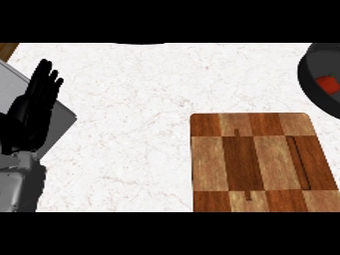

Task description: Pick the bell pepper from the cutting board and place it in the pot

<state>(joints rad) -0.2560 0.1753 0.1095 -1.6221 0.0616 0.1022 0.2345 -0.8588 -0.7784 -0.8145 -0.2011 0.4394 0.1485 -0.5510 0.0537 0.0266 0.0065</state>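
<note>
Resting left hand (pixel 31 112), fingers (pixel 46 75) released, bell pepper (pixel 328 84) inside pot (pixel 309 69), cutting board (pixel 264 162) on white counter (pixel 143 99).

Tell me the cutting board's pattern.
The board is a checker of light and dark brown wood; head view shows it.

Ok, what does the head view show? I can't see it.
A small red bell pepper lies inside the dark round pot at the upper right edge. Lower down, the brown checkered wooden cutting board sits bare on the white marble counter. The robot's black left hand rests open at the left, fingers up.
</note>
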